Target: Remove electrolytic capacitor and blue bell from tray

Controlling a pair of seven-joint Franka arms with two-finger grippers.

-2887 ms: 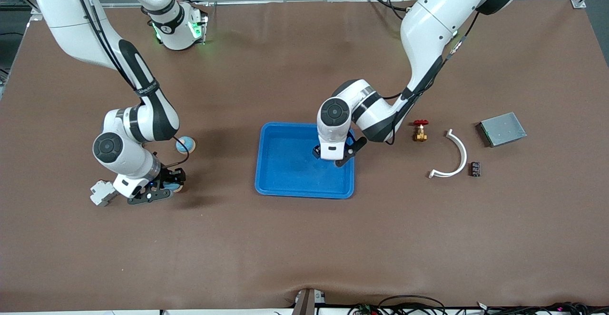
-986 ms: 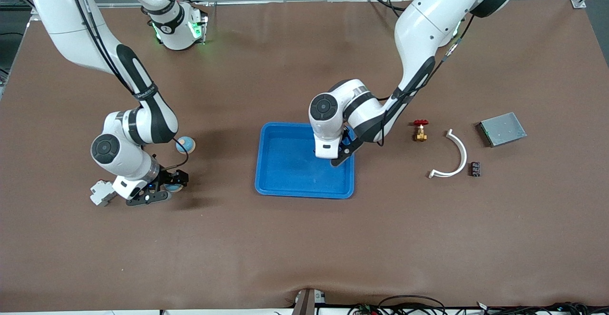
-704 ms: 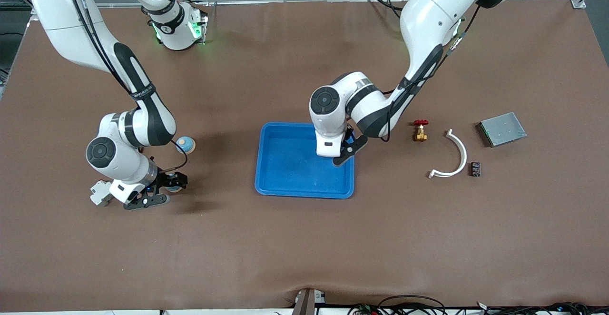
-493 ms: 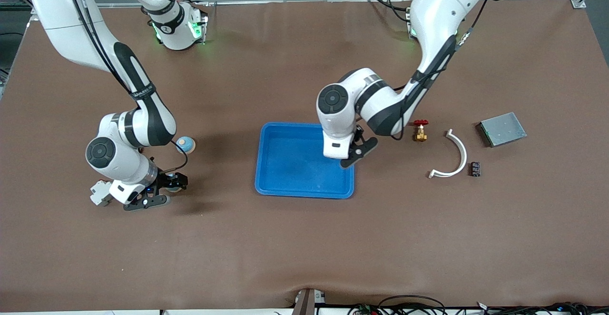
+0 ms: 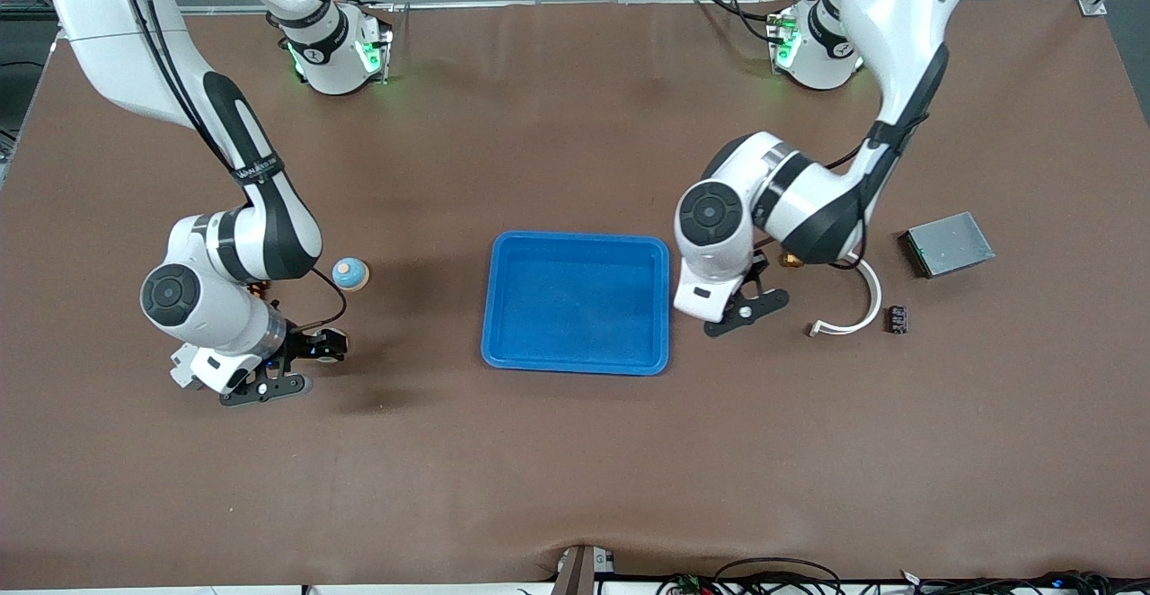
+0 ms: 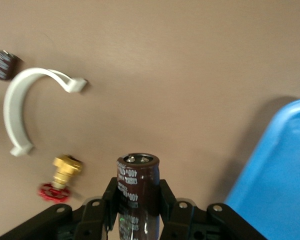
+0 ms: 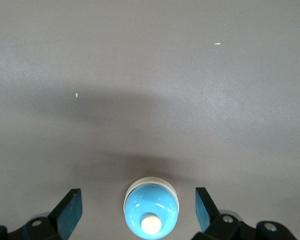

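In the front view, the left gripper (image 5: pixel 753 306) is seen over the brown table (image 5: pixel 575 451), between the blue plastic tray (image 5: pixel 576 357) and the white curved bracket (image 5: pixel 861 307). The right gripper (image 5: pixel 286 363) is low at the right arm's end.

In the left wrist view, a dark brown cylindrical capacitor (image 6: pixel 137 192) is pinched upright between the fingers.

In the right wrist view, a blue domed bell (image 7: pixel 151 208) is seen between widely spread fingers (image 7: pixel 70 208), untouched.

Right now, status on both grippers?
Left gripper shut on dark brown cylindrical capacitor, beside blue plastic tray. Right gripper open above blue dome bell. Nothing in the way.
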